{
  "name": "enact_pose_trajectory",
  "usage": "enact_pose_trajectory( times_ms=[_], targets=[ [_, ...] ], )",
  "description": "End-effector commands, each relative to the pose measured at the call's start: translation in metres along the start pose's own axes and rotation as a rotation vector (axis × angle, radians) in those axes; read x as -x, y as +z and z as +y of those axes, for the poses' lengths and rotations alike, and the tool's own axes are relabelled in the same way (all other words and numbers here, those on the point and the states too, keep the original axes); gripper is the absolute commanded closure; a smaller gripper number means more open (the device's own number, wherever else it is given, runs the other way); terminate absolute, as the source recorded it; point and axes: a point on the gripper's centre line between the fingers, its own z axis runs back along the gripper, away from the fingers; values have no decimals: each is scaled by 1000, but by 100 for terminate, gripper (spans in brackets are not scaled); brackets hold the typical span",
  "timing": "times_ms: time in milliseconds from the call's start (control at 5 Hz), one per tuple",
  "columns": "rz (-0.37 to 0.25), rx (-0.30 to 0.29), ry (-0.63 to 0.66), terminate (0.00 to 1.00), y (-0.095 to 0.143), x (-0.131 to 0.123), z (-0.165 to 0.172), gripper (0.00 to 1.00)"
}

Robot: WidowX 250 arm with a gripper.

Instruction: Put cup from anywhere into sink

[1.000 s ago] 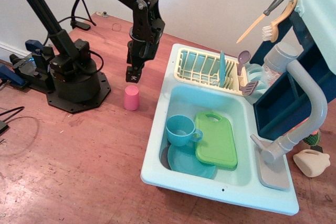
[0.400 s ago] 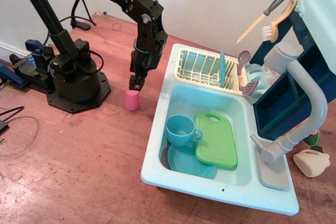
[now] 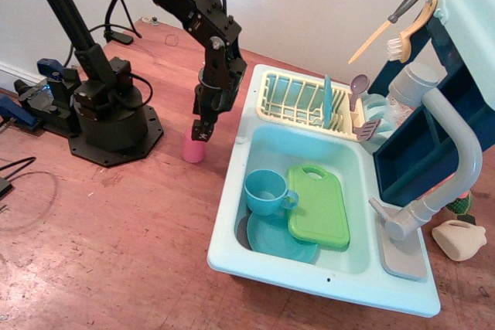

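Note:
The pink cup [image 3: 192,149] stands upside down on the wooden table, just left of the pale aqua sink [image 3: 232,191]. My gripper [image 3: 202,132] points down and has its fingertips at the cup's top, overlapping its upper right edge. The jaws look open, and I see no firm hold on the cup. The sink basin holds a teal mug [image 3: 265,192], a teal plate [image 3: 278,241] and a green cutting board [image 3: 319,206].
A cream dish rack [image 3: 298,98] with utensils sits at the back of the sink, and the grey faucet [image 3: 448,160] is at the right. The arm's black base [image 3: 108,121] and cables are at the left. A beige toy [image 3: 460,239] lies at the far right.
My gripper has come down and slightly right, from well above the cup to its top. The cup has not moved.

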Motion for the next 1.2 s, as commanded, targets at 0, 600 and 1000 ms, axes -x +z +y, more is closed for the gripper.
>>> enact_pose_trajectory(
  times_ms=[0,600,1000],
  targets=[
    [-7,18,-6,0,-9,0,-2,0],
    [0,33,-13,0,-23,17,-2,0],
    [-10,2,-5,0,-23,18,-8,100]
  ],
)
